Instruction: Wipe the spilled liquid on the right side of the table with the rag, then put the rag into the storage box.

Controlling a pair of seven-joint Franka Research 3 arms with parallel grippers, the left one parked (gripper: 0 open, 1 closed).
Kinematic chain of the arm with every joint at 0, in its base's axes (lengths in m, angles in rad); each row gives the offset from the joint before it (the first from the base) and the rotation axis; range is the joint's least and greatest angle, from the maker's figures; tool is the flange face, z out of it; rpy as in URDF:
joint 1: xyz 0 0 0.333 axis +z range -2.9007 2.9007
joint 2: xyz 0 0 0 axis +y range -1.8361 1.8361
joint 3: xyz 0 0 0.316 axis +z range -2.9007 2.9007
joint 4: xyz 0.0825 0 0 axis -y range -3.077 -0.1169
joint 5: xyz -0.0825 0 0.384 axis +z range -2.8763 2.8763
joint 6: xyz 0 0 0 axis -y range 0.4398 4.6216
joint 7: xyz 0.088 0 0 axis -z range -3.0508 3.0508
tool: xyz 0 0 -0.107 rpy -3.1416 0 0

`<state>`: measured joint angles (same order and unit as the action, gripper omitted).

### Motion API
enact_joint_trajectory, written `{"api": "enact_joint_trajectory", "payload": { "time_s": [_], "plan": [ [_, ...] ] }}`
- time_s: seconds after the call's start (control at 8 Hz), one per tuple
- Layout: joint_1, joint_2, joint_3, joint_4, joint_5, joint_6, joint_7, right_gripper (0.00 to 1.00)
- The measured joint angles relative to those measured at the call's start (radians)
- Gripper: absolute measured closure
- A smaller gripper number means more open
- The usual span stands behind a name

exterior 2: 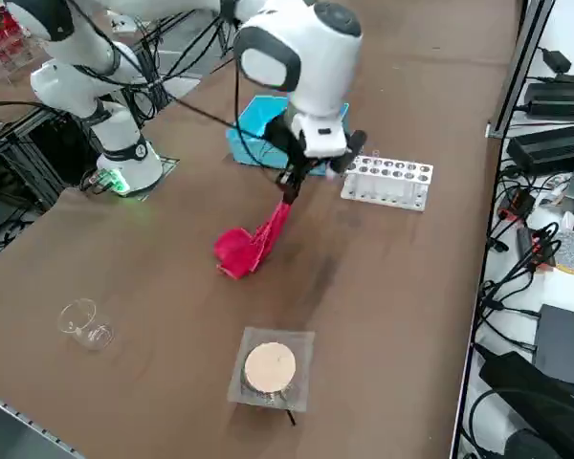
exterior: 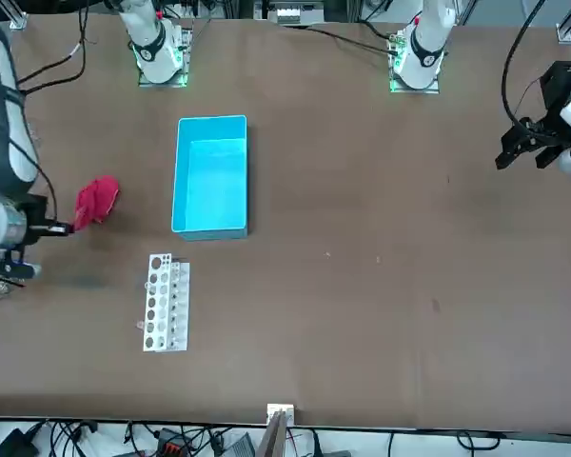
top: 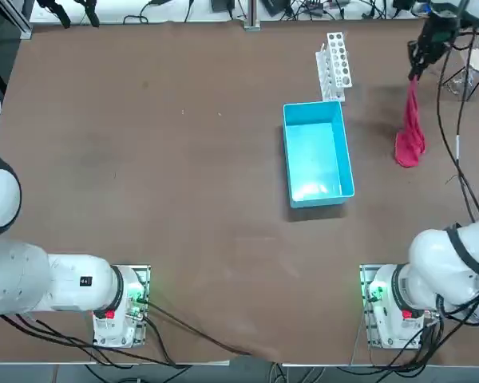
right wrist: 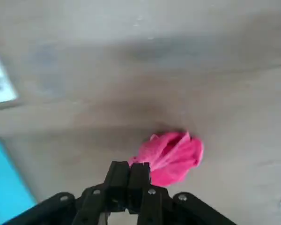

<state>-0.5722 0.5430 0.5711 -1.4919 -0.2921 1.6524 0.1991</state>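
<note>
The rag [exterior 2: 249,247] is held at 1 end by the right tool [exterior 2: 289,196], over the right part of the desk [top: 184,175]. The tool is narrow, closed on the cloth, and the rest of the rag is hung below in loose folds. Whether its lower end is touching the desk cannot be told. The spilled liquid cannot be distinguished with certainty from the shadows near the rag, so it cannot be said if any wiping is still needed.

Because only 1 end is gripped, the cloth could be bunched or dragged, and a part of the liquid could be missed or spread. If the tool is kept too high, too little pressure would be given by the soft cloth. If the grip is weak, the rag could be pulled out by friction.

To the left of the rag, the storage box [top: 319,152] is seen with nothing in it. On its low wall the hanging end could be caught, or be left outside, if the release is made too near the rim. The white rack [top: 335,68] is placed just beside the box and could be knocked. To the right, the lidded jar [exterior 2: 270,368] and the clear cup [exterior 2: 86,325] could be pushed by a wide sweep.
</note>
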Motion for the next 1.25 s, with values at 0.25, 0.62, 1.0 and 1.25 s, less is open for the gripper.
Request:
{"api": "enact_joint_trajectory", "payload": {
  "time_s": [0.25, 0.62, 1.0, 1.25],
  "plan": [
    [0.037, -0.004, 0.000, 0.107, 0.074, -0.124, 0.029, 0.98],
    [0.083, -0.029, -0.009, 0.221, 0.136, -0.269, 0.071, 0.98],
    [0.258, -0.176, -0.202, 0.244, 0.307, -0.336, 0.079, 0.98],
    [0.443, -0.280, -0.385, 0.246, 0.349, -0.437, 0.075, 0.98]
  ]
}}
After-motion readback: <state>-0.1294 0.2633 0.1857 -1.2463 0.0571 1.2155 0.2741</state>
